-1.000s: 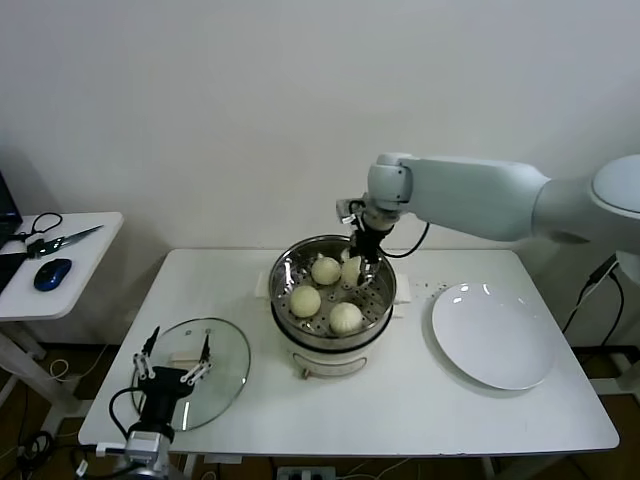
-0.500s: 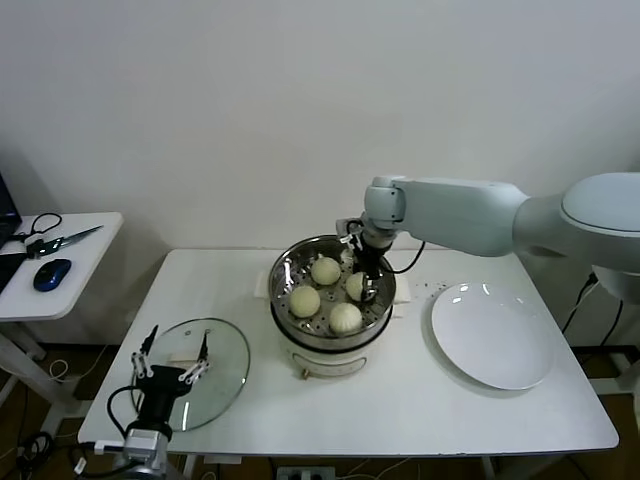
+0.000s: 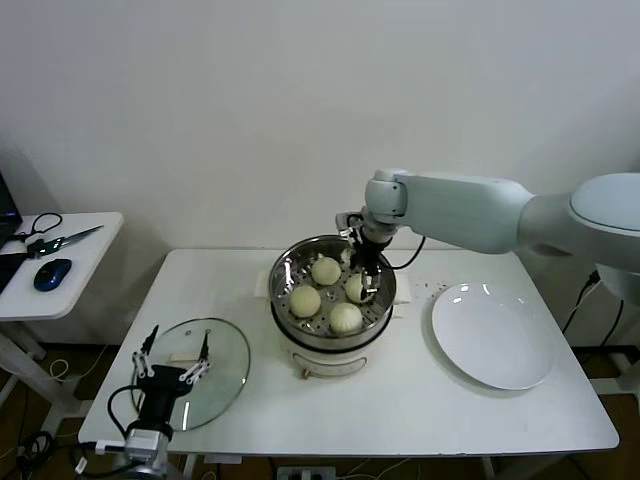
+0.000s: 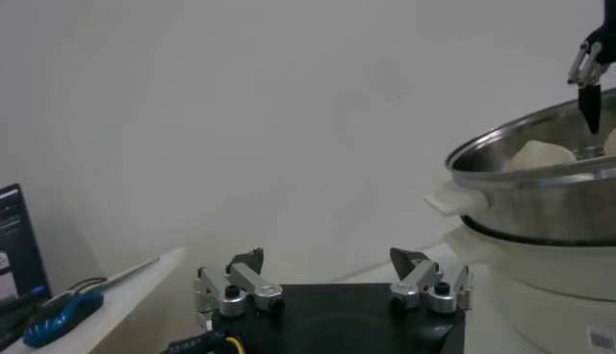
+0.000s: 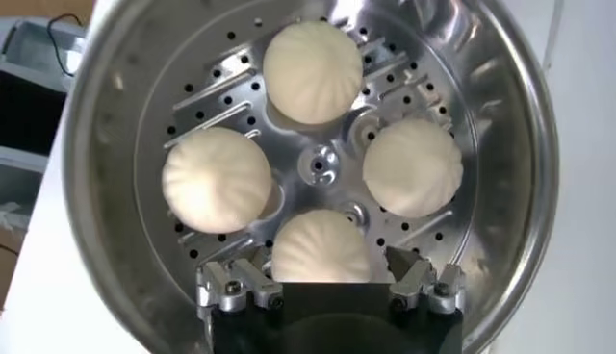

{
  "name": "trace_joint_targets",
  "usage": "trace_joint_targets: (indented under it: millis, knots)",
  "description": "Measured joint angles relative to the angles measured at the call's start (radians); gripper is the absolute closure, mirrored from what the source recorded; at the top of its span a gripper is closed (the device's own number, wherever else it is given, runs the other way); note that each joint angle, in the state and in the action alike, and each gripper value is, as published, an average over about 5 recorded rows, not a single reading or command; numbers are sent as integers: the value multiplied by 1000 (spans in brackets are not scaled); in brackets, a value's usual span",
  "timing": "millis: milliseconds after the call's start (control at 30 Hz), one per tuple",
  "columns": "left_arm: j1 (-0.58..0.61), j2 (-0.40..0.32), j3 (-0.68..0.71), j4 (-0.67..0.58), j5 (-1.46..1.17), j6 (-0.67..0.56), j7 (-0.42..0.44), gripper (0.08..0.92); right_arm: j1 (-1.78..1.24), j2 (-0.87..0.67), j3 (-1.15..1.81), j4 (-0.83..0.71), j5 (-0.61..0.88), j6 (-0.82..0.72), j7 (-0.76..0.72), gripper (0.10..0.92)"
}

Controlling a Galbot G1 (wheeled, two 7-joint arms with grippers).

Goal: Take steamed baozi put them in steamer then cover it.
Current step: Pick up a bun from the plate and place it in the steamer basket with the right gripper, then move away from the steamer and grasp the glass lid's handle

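Baozi, four of them, lie on the perforated tray inside the steamer, set in a ring around the tray's centre and apart from one another. In the head view one baozi lies toward the far edge of the tabletop, one toward the left, one toward the near edge and one toward the right, partly behind the right claw. The steamer stands at the middle of the tabletop, nearer the far edge, uncovered, its white base below.

Above the right-hand bun hangs the right claw, its arm reaching in from the right side. The right wrist view looks straight down into the pot; the right claw's fingers stand parted on either side of the nearest bun and grip nothing.

A glass lid lies flat near the near-left corner of the tabletop. The left claw rests over it, fingers spread wide and empty. A white plate sits toward the right edge, well apart from the steamer.

Beyond the left edge a small side table carries a blue mouse and scissors.
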Motion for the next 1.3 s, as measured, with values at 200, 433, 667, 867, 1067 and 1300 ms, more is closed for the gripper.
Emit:
trace_joint_targets:
  millis: [200,433,667,867,1067,1300]
  knots:
    - [-5,-5,0,-1,8,4,-3,177,10,-68,58,33,-8,30,10,203]
    - [-2,-12,-9,-1,19,7,-7,177,-24,-189,142,85,15,154,127,203]
    - [-1,-13,-11,-5,38,15,-14,177,-126,-359,261,170,58,334,352,203]
    - [1,-15,-10,-6,60,17,-20,177,-314,-484,456,235,66,463,541,203]
    - [-1,-23,-20,-10,86,16,-24,177,-622,-535,791,312,40,527,700,203]
    - [2,-29,-30,-14,155,8,-24,177,-1026,-537,1216,429,6,542,826,203]
